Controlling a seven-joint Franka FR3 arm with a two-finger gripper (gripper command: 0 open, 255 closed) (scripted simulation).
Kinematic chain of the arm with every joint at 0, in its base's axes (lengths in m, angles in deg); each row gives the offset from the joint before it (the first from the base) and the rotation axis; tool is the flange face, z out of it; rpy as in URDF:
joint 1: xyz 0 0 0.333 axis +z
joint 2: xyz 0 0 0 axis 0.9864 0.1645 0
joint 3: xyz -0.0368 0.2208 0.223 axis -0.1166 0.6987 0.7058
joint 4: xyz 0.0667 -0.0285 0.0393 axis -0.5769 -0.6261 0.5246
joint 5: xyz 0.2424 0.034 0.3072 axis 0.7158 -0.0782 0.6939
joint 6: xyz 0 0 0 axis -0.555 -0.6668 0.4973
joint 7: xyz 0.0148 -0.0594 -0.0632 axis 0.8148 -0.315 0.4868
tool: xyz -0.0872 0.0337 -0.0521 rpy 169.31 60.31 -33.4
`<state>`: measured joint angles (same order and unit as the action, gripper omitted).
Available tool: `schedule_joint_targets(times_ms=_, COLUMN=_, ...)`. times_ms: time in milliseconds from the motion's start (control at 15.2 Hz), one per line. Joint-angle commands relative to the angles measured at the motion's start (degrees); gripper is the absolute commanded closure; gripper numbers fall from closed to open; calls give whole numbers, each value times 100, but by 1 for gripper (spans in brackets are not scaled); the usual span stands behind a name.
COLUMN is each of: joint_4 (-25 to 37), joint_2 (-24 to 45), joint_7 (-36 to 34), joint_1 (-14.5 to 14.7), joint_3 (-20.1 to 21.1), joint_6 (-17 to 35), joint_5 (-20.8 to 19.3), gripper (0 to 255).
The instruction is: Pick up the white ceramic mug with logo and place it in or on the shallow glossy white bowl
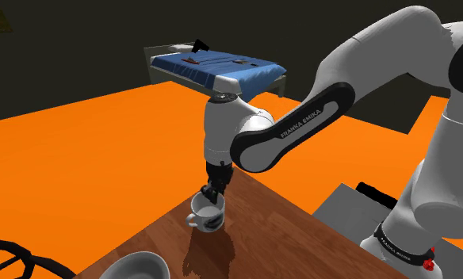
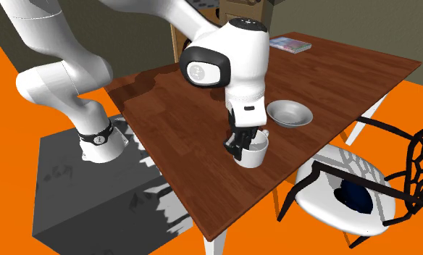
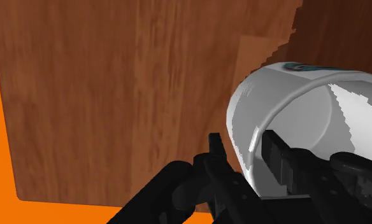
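Grasp stage. The hand (image 3: 242,141) is not yet closed on the white mug's (image 2: 257,156) rim, one finger inside and one outside. The mug is at the table (image 2: 181,123) surface; lift-off is still to come. Transfer to the bowl (image 2: 290,116), nearby toward the second exterior view's right, remains.

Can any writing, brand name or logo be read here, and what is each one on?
"FRANKA EMIKA": white letters on the dark side of the arm.
Logo on the mug: a teal mark near the rim, too blurred to read.
Black band at the arm's foot: tiny white lettering, too small to read.
Magazine cover: nothing legible.
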<state>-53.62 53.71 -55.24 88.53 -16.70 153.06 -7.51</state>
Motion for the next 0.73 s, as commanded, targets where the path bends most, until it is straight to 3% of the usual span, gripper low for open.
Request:
schedule_joint_targets(times_ms=0, joint_4=0, joint_2=0, joint_7=0, joint_1=0, joint_3=0, joint_6=0, joint_5=0, gripper=255)
schedule_joint_targets(times_ms=660, joint_4=87, joint_2=-147, joint_7=74, joint_1=-24, joint_3=24, joint_6=-211, joint_5=112, gripper=255)
